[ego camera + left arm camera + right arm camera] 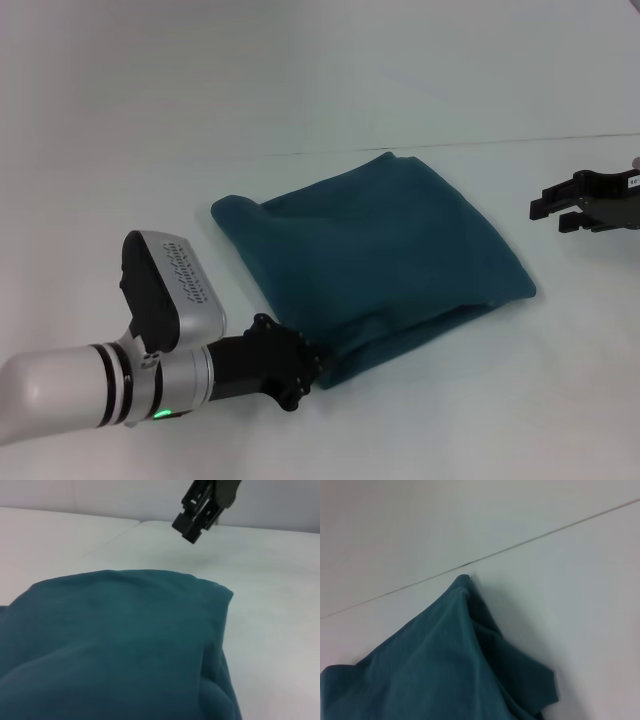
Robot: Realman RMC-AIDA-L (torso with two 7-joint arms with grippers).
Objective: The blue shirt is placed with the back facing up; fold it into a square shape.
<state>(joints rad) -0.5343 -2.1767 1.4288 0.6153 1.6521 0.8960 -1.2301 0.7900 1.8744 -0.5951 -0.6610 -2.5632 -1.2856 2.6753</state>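
The blue shirt (380, 255) lies folded into a rough square in the middle of the white table, with a small lump of fabric sticking out at its far left corner. My left gripper (316, 362) is down at the shirt's near left corner, its tip against the fabric edge. The left wrist view shows the shirt (115, 645) close up. My right gripper (556, 212) hovers open to the right of the shirt, apart from it, with nothing in it. It also shows as the right gripper (192, 527) above the table in the left wrist view. The right wrist view shows a shirt corner (450, 660).
The white table (150, 150) has a thin seam (480, 143) running across just behind the shirt. Bare tabletop surrounds the shirt on all sides.
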